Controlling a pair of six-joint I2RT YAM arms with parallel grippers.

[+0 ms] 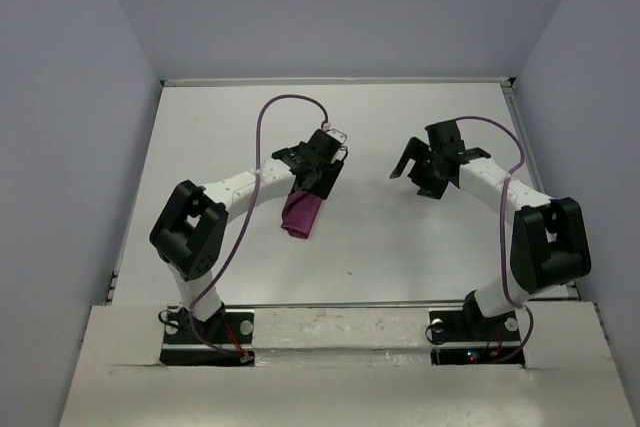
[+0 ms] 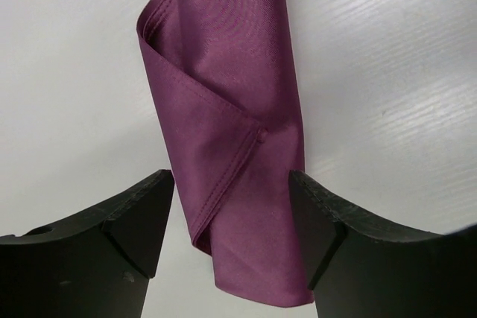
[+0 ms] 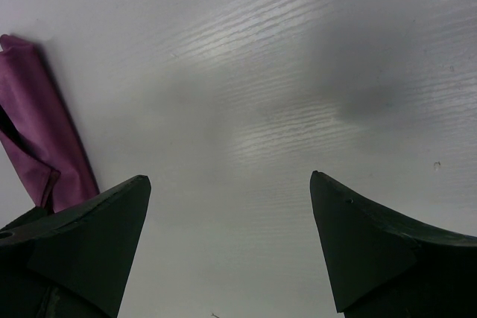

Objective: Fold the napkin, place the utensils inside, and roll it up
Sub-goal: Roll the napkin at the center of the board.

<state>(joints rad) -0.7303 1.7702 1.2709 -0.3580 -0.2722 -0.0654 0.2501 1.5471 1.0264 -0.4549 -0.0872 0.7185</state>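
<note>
The plum-purple napkin (image 1: pixel 301 213) lies on the white table as a narrow folded roll, its hemmed flap wrapped over the top. In the left wrist view the napkin (image 2: pixel 223 94) runs away from me, with its near end between my fingers. My left gripper (image 1: pixel 318 179) (image 2: pixel 231 184) is open and straddles that end; the right finger hovers above the cloth's edge and the left finger is clear of it. My right gripper (image 1: pixel 410 175) (image 3: pixel 229 180) is open and empty over bare table to the right of the napkin (image 3: pixel 37 132). No utensils show in any view.
White tabletop (image 1: pixel 400 247) enclosed by pale walls at the left, right and back. Purple cables loop over both arms (image 1: pixel 262 127). The arm bases stand on a raised strip at the near edge (image 1: pixel 340 332).
</note>
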